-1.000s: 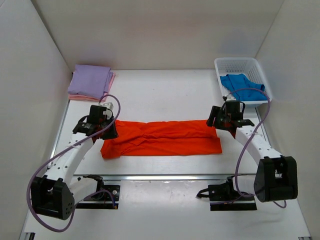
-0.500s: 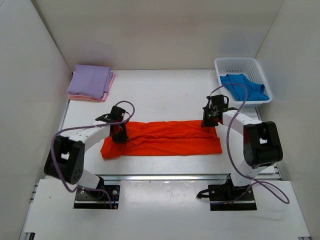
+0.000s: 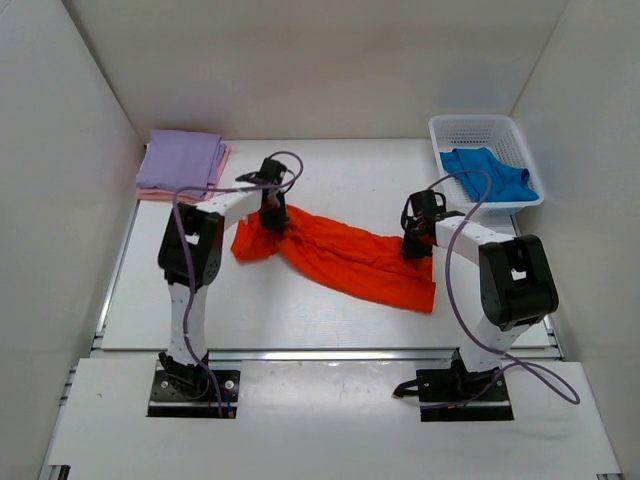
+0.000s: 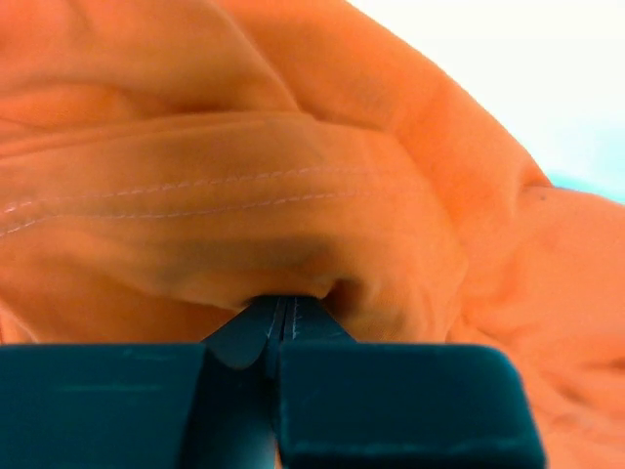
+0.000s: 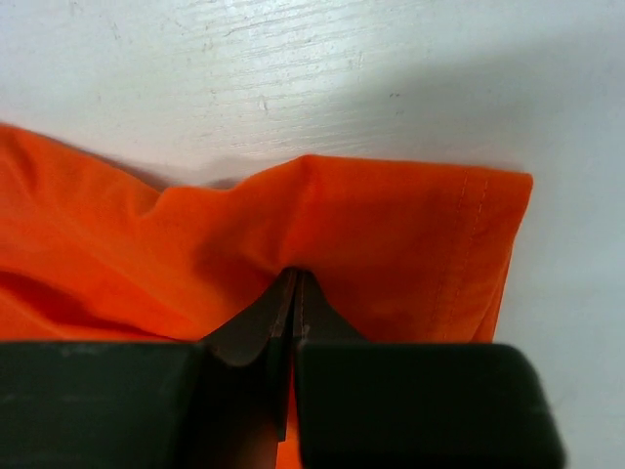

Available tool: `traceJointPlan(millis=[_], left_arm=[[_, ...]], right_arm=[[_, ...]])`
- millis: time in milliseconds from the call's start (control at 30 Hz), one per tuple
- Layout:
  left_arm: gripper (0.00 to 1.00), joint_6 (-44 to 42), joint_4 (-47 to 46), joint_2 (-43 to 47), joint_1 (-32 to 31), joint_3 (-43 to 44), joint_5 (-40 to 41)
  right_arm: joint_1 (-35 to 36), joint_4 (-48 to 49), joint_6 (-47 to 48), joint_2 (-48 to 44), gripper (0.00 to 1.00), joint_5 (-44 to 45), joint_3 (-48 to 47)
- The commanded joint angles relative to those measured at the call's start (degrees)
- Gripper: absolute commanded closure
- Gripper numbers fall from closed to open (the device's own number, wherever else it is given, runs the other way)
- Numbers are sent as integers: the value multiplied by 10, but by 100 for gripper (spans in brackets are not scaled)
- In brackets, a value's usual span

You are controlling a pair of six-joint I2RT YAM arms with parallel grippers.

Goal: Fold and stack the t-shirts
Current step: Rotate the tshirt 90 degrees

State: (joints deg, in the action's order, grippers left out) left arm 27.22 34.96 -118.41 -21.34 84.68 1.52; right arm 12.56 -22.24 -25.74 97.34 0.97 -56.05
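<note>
White table point(image 3: 330, 180) bears the orange t-shirt point(image 3: 350, 260), left fingers point(image 4: 239, 342) and right fingers point(image 5: 249, 340) each clenched on it.

Plain bright orange cloth t-shirt point(image 3: 350, 258); blue cloth t-shirt point(image 3: 490, 172) inside the white plastic mesh basket point(image 3: 470, 125); lavender folded t-shirt point(image 3: 182, 160) over pink folded t-shirt point(image 3: 160, 193).

White arm links point(image 3: 183, 320), black joints point(image 3: 515, 285), purple cables point(image 3: 466, 173), dark blocky fingers point(image 4: 391, 405).
</note>
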Motion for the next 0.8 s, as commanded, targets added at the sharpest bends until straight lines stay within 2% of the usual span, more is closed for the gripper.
traceJointPlan(millis=[0,100,167,200,300,367,533,767], left_arm=[[99,-18,62,-86,-15,138,1],[100,-29,126,-151,-16,258,-13],[100,-50,171,-220,-22,386,-24],[100,-54,203,-253,-21,419,-23],[100,-74,275,-345,-30,619,-35],[100,-71,282,-375,-27,672,-59],[100,-67,191,-332,-8,557,-78],[100,-19,126,-358,12,624,-99]], right_arm=[[40,-56,-80,21,100,32,30],[83,-19,-148,-21,100,19,74],[118,24,-211,-53,100,27,127],[145,32,-246,-76,100,32,140],[201,96,-334,-112,100,39,191],[230,128,-384,-115,100,49,209],[295,195,-445,-118,100,78,246],[341,285,-538,-88,99,110,260]])
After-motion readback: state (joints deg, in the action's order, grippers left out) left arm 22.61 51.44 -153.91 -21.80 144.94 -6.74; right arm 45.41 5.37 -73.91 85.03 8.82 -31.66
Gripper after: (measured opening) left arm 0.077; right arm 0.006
